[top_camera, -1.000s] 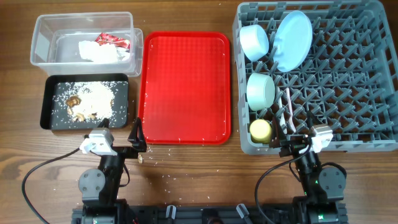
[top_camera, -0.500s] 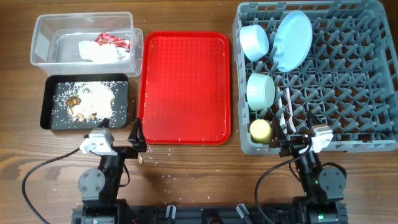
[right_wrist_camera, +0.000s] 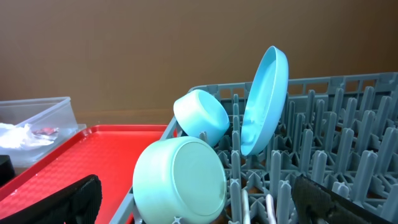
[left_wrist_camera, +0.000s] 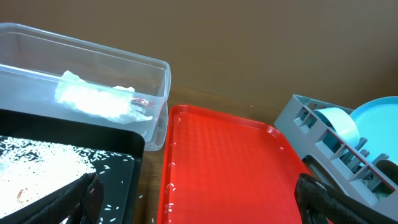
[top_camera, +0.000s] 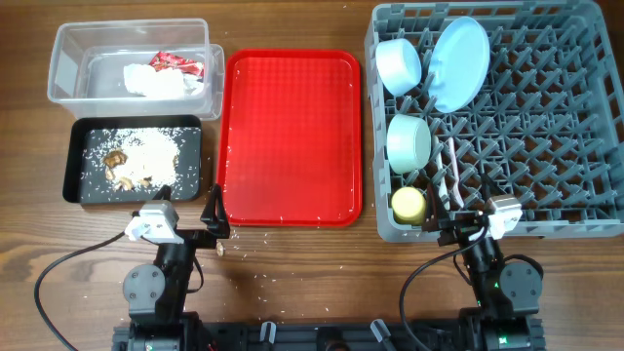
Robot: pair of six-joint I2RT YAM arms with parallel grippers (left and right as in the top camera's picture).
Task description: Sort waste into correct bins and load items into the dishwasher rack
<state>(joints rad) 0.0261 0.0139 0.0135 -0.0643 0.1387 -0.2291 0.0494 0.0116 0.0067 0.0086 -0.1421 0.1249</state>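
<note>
The grey dishwasher rack (top_camera: 546, 146) holds the pale blue plate (top_camera: 460, 62), the small pale blue bowl (top_camera: 398, 64), the pale green bowl (top_camera: 409, 142), the yellow cup (top_camera: 409, 204) and the white cutlery (top_camera: 451, 175). The clear tub (top_camera: 68, 58) holds the white napkin (top_camera: 156, 82) and the red-and-white wrapper (top_camera: 177, 63). The black tray (top_camera: 76, 156) holds beige scraps and crumbs (top_camera: 132, 161). My left gripper (top_camera: 213, 216) is open and empty near the red tray's front left corner. My right gripper (top_camera: 447, 222) is open and empty at the rack's front edge.
The flat red tray (top_camera: 291, 136) lies between the bins and the rack, with a few grains on it. Loose grains and a small brown scrap (top_camera: 222, 250) lie on the wooden table in front of it. Cables run by both arm bases.
</note>
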